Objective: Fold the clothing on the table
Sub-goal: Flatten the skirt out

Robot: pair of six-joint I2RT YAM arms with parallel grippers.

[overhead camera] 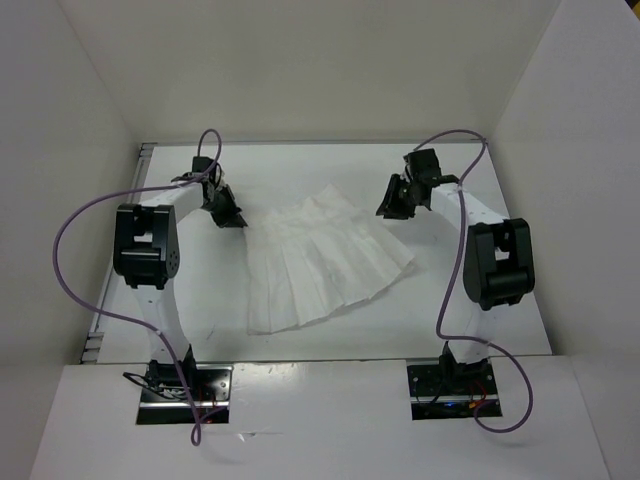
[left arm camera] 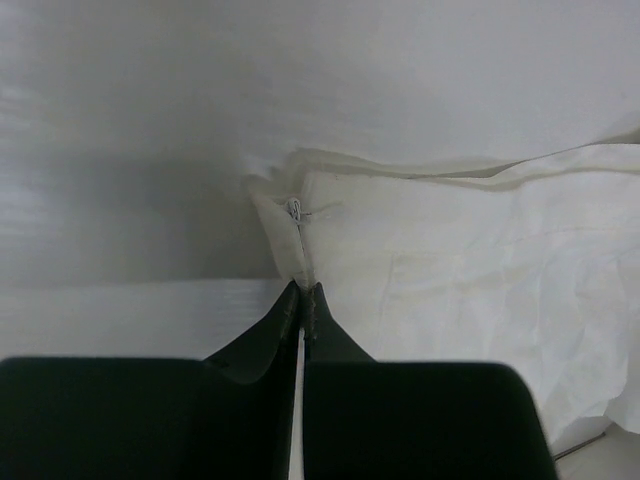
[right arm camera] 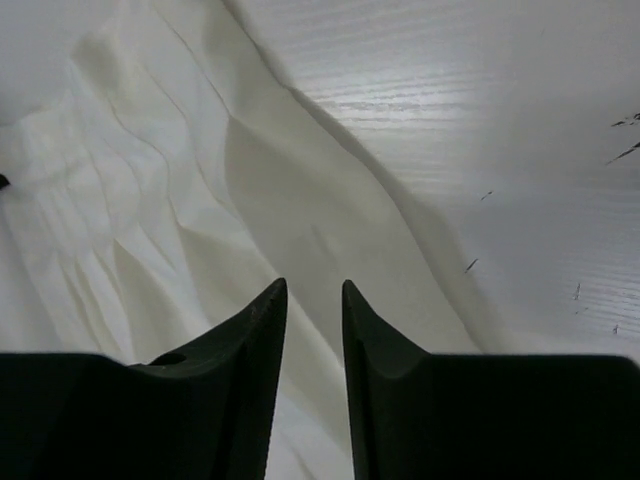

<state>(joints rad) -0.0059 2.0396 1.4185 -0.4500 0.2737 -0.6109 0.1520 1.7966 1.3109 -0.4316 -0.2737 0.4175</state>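
1. The clothing (overhead camera: 320, 265), a white pleated garment, lies spread and wrinkled at the centre of the table (overhead camera: 215, 320) in the top view. Its narrow end points to the upper middle of the frame and its wider hem fans toward the bottom and lower right.
2. The left gripper (overhead camera: 232, 217) sits at centre left of the frame, at the garment's upper left corner. In the left wrist view its two black fingers (left arm camera: 285, 320) are pressed tight together, and a small corner of the fabric runs right into the tips, pinched there.
3. The right gripper (overhead camera: 392, 207) hangs at upper right of centre, just beside the garment's upper right edge. In the right wrist view its jaws stand partly apart with a clear gap and nothing clamped between them. Pleated cloth fills the left side below them, and bare tabletop the right.
4. White walls (overhead camera: 300, 60) close in the table on three sides, and a purple cable (overhead camera: 75, 220) loops from each arm.
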